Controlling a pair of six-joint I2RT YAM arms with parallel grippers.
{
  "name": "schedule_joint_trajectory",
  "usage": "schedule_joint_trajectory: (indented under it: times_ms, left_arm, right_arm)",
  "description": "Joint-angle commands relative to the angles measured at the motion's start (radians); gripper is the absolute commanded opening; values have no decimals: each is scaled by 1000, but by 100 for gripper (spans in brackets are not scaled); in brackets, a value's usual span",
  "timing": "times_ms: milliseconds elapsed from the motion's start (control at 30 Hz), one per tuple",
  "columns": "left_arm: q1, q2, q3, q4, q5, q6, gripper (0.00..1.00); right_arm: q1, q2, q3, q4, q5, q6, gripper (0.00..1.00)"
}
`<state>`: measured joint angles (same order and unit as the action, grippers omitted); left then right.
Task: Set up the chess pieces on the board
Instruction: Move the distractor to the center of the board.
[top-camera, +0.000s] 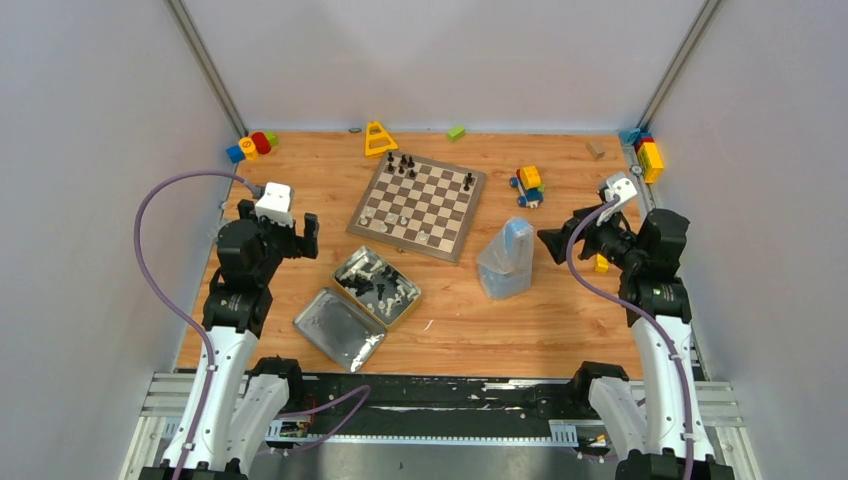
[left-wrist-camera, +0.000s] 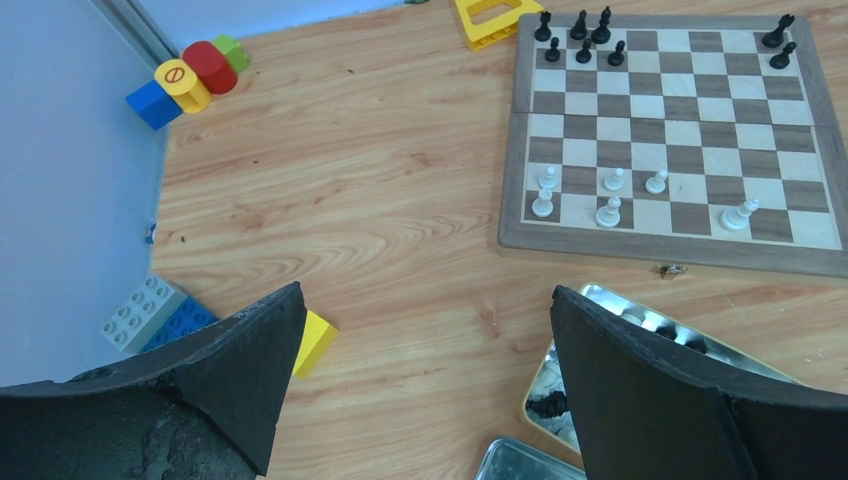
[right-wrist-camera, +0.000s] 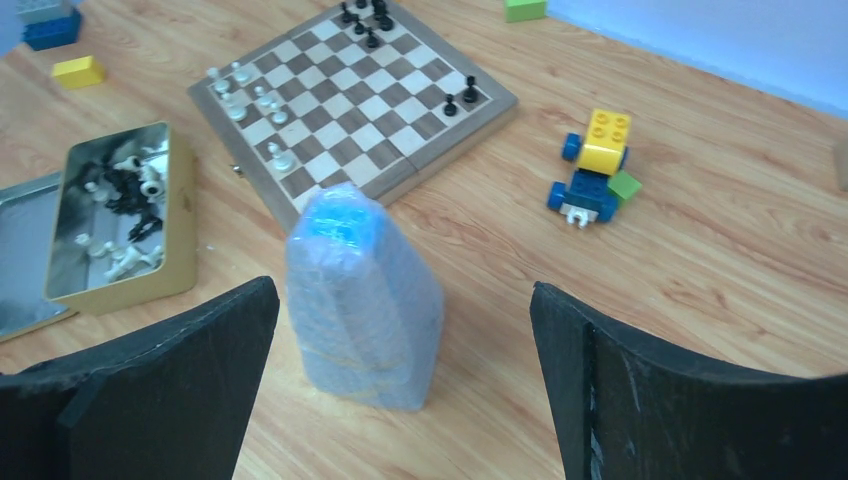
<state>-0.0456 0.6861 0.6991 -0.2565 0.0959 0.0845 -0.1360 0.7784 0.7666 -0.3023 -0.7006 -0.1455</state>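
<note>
The board (top-camera: 417, 207) lies flat on the table (top-camera: 300, 180), in the far middle and turned a little askew, between the two arms and beyond both. Black pieces (left-wrist-camera: 582, 38) stand along its far edge: a cluster of six at the left corner in the left wrist view and two more near the right corner. White pieces (left-wrist-camera: 610, 205) stand on the two near rows, six of them, most toward the left and one alone further right. The rest of the squares are bare. Just in front of the board sits an open tin (right-wrist-camera: 140, 288) holding a jumble of loose pieces (right-wrist-camera: 120, 200), black and white mixed, and its lid (top-camera: 339, 328) lies beside it on the near side, touching or almost touching it. The left gripper (left-wrist-camera: 425, 300) hovers above the table left of the tin, fingers spread wide with nothing between them, pointing toward the board. The right gripper (right-wrist-camera: 402, 288) hovers at the right side, fingers likewise wide apart and empty. It faces an upright bubble-wrapped packet (right-wrist-camera: 360, 300) that stands between it and the board, near but apart from the fingers. A toy car (right-wrist-camera: 595, 165) sits right of the board, and a yellow block (left-wrist-camera: 312, 340) lies by the left fingers.
</note>
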Motion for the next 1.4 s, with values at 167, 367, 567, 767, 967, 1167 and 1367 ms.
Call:
schedule_joint_trajectory:
  times_ms: [167,367,567,767,967,1167,1367]
  left_arm:
    - [4,0,9,8,29,5,100]
    - [5,0,8,9,32,7,100]
    - [5,10,5,9,37,8,100]
    - [4,10,3,12,37,13,100]
    - [4,10,-1,15,49,14,100]
    - [4,11,-1,13,67,15,100]
    - [4,3,-2,13,83,17,100]
  right_arm:
    - [67,31,48,-6,-144,3,100]
    - [255,99,46,-13,53,-51,100]
    - [412,295,56,111,363,-10,100]
    - [463,435,73,104,458,0,69]
    - [408,438,104,77,674,-46,28]
    - [219,494,205,52,676,-58,19]
    - [24,633,323,35,570,-47,26]
